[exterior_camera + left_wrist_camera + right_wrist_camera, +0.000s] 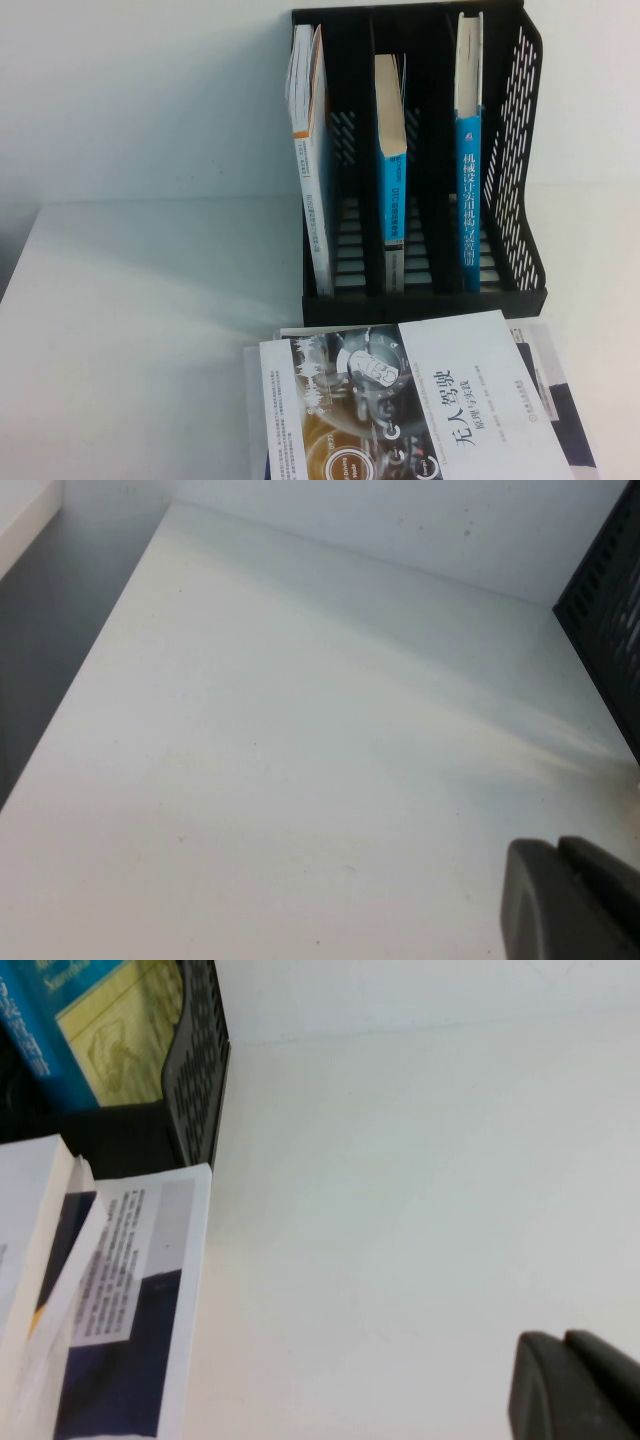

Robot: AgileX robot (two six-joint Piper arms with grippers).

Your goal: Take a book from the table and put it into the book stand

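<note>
The black book stand (522, 150) stands at the back of the white table (130, 330). The book (470, 200), with a blue spine and white characters, stands upright in the stand's right slot. The right wrist view shows the book's pale yellow cover (115, 1030) behind the stand's mesh side (200, 1070). My left gripper (558, 848) hovers shut and empty over bare table to the left of the stand (605, 610). My right gripper (563, 1340) is shut and empty over the table to the right of the stand. Neither gripper shows in the high view.
A shorter blue-spined book (392, 150) stands in the middle slot and another book (312, 150) in the left slot. A white book with a dark car-dashboard picture (420, 400) tops a stack lying in front of the stand. The table's left edge (60, 680) drops off.
</note>
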